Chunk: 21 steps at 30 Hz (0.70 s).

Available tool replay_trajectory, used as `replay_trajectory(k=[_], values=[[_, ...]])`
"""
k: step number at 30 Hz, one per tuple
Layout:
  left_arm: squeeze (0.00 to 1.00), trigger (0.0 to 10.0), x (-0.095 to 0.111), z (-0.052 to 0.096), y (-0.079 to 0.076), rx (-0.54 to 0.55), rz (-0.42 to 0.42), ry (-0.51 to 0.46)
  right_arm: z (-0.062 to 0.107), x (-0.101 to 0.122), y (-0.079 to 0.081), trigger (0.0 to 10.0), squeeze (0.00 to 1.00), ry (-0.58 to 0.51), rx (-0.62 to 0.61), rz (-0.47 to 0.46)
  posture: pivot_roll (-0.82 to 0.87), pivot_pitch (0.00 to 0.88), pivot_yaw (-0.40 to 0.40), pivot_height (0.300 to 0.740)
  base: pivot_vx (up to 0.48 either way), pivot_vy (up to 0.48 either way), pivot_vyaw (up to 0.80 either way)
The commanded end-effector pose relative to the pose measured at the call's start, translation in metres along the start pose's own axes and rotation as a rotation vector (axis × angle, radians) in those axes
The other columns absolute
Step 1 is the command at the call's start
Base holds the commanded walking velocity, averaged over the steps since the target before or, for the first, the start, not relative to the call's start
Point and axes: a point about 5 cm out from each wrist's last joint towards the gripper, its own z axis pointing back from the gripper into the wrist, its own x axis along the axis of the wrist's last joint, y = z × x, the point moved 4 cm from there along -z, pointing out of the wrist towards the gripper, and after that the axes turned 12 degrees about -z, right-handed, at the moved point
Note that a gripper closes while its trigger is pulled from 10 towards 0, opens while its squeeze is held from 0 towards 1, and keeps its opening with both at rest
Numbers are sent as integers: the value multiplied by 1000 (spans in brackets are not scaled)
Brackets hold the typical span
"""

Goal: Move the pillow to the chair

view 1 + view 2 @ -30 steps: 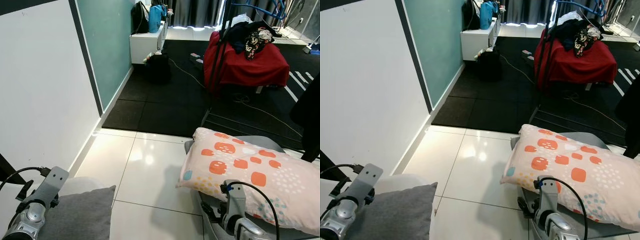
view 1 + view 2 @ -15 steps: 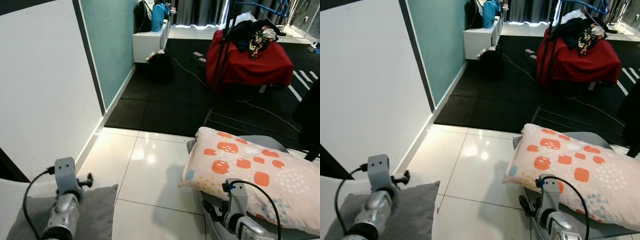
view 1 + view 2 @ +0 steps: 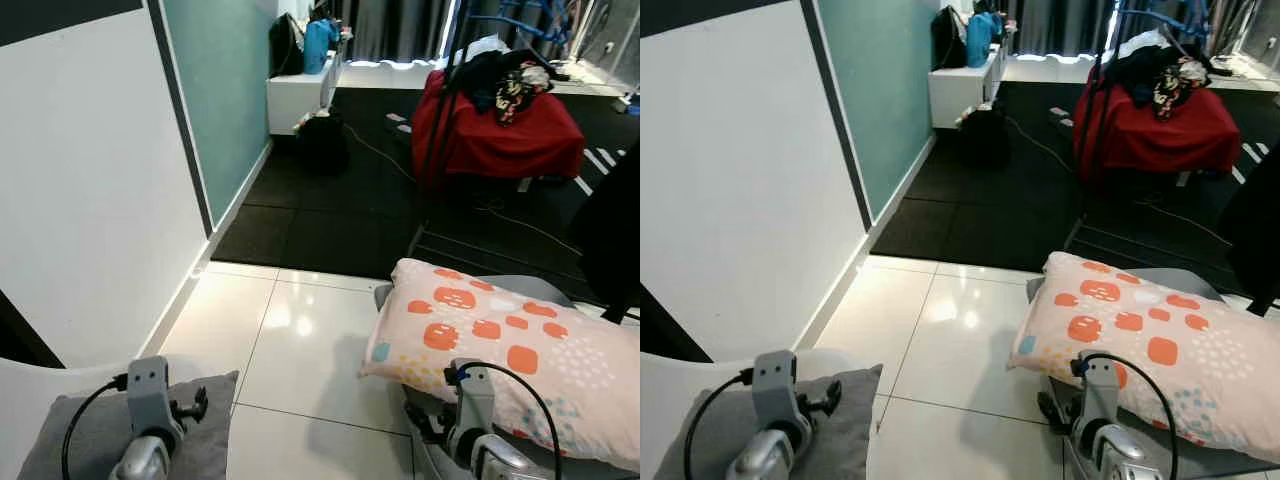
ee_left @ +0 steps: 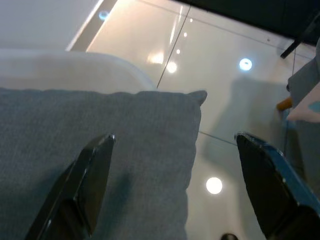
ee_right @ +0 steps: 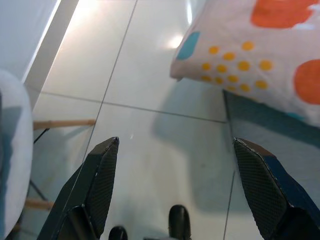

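Where the white floor tiles [image 3: 300, 350] meet the black mat, a white pillow [image 3: 505, 360] printed with orange patches and small dots lies across a grey seat [image 3: 1160, 285], overhanging its left edge.

Right gripper [image 5: 175, 200]: fingers [image 5: 100, 185] spread wide apart, holding nothing, hanging over bare tile. The pillow's dotted corner lies beyond the fingertips and to one side, apart from both fingers. In the head views the right wrist sits low, just in front of the pillow's near edge.

Left gripper [image 4: 175, 185]: fingers [image 4: 92, 180] likewise wide apart and empty. One finger hangs over a grey cushion [image 4: 100, 150], the other over the tile past the cushion's corner; whether the finger touches the fabric cannot be told. The cushion rests on a white chair [image 3: 60, 385], at the robot's lower left, well apart from the patterned pillow.

Background: teal wall [image 3: 215, 90], white wall panel [image 3: 80, 190], white low cabinet [image 3: 297, 95], red-draped table [image 3: 500, 135] heaped with dark clothing, cables on the mat.
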Motion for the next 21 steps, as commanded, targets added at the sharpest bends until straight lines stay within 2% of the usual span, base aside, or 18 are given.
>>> replay_trajectory(k=[1,6,10,14,21], values=[[0,10000,-3,3,-5,-18,-21,7,-1,6,-1,10000,0,-25,-3,-23,-138,50,-7,740,0,0,0],[0,10000,-5,7,-7,-28,-9,9,-3,13,1,10000,0,-45,8,2,-139,52,-10,740,0,0,0],[0,10000,-1,9,-9,-41,17,11,-5,17,3,10000,0,-53,1,48,-147,47,-18,740,0,-480,0],[0,10000,2,8,-9,-29,22,2,-5,17,2,10000,0,-49,7,35,-149,47,-22,740,0,-384,0],[0,10000,7,6,-7,-10,46,3,-4,22,-4,10000,0,-48,2,10,-158,44,-30,740,0,0,0]])
